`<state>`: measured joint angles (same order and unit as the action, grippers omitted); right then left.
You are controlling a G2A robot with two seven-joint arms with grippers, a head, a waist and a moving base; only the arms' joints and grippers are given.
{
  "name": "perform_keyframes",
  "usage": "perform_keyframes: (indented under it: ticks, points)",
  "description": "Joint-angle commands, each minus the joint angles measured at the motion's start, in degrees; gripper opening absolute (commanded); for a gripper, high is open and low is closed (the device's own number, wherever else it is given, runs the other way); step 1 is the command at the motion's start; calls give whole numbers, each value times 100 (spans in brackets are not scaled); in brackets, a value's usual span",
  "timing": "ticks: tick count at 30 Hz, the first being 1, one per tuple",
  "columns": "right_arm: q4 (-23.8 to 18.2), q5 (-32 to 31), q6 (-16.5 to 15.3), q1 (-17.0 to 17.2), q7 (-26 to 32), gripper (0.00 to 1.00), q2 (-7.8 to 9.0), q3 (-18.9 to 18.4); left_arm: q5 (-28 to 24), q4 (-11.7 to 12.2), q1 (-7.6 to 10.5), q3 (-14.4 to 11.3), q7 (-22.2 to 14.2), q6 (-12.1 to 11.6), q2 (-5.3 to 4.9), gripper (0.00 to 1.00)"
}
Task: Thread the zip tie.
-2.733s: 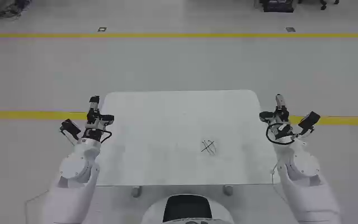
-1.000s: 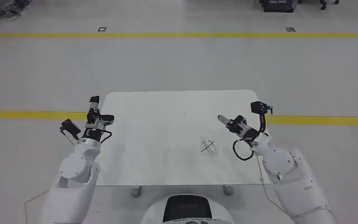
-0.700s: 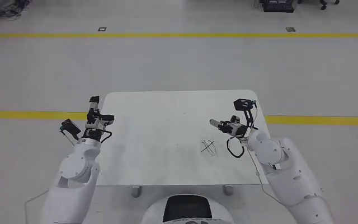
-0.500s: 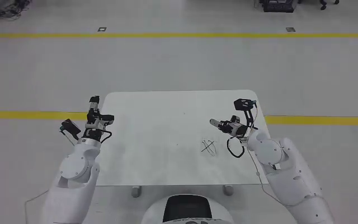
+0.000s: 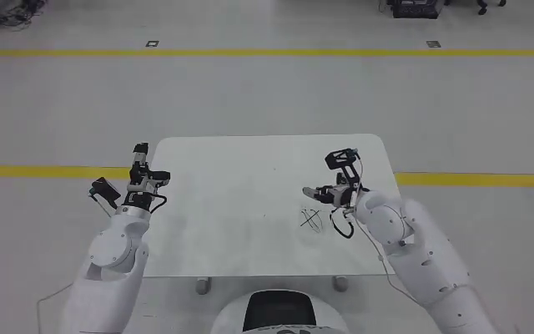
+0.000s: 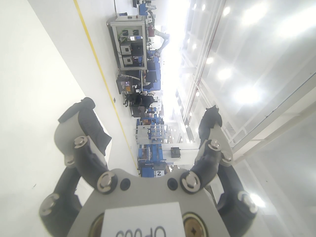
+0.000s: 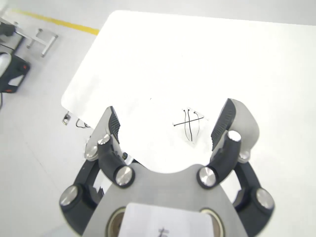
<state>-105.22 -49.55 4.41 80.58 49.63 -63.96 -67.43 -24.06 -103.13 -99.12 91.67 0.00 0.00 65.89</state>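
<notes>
looks like the pick-up step imo: right gripper point(image 5: 309, 194) hangs w/ jaws apart just beside the crossed zip ties point(image 5: 311, 220) lying on the table point(image 5: 250, 184), left gripper point(image 5: 139, 151) sits open at the left edge, next move = drop n pinch one tie only

four zip ties point(image 7: 189, 121), one table point(image 5: 242, 175), two end effectors point(image 6: 148, 108) point(image 7: 170, 107).
</notes>
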Motion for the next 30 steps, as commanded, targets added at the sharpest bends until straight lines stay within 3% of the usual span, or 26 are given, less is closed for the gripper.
perform_keyframes:
  ticks: [1,5,16,19,25,30]
  points:
    - [209,-353,90,-252,264,100,-30,285,0,0,0,0,0,0,0,100]
    - [567,-354,158,-537,415,100,-107,618,0,0,0,0,0,0,0,100]
    - [567,-354,158,-537,415,100,-107,618,0,0,0,0,0,0,0,100]
    - [583,-677,-25,-595,423,100,-117,813,0,0,0,0,0,0,0,100]
    - [975,-887,-154,-1316,1311,100,-252,1377,0,0,0,0,0,0,0,100]
    - [1570,-1031,-168,-1957,1942,100,-450,2020,0,0,0,0,0,0,0,100]
